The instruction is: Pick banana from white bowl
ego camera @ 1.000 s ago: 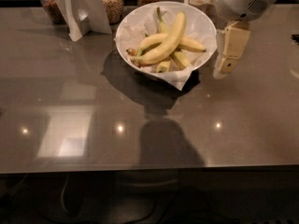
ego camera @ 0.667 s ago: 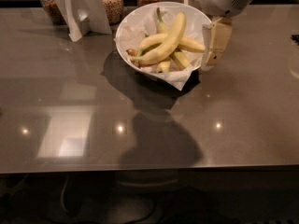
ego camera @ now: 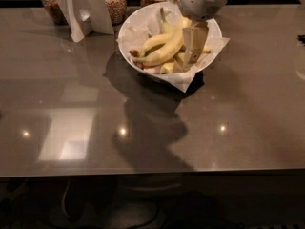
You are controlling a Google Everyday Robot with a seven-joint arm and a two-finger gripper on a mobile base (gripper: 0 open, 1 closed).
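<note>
Left of the white bowl (ego camera: 123, 36), toward the back, two jars (ego camera: 51, 6) and a white folded stand (ego camera: 88, 6) are sitting well apart from it, so they are not interfering. The bowl itself is resting on the table (ego camera: 238, 128), with its paper lining (ego camera: 185, 81) spilling over the near rim. The banana (ego camera: 167, 47) is lying diagonally across the middle of the bowl, on top of the pile, stem end pointing toward the front-left rim. Smaller bananas (ego camera: 155, 41) are crowding it on the left side and underneath. The gripper (ego camera: 193, 44) is hanging over the right half of the bowl, just beside the banana's upper end, possibly touching it; whether it is open or closed, cannot tell from this angle. Risks: it is approaching near the banana's end rather than its thick middle, so a grasp there is likely pivoting or slipping out on the lift. Neighbours are packed tight, so the jaws are liable to be catching a stubby one instead, or two at once. Loose paper is also likely snagging and dragging the bowl.
</note>
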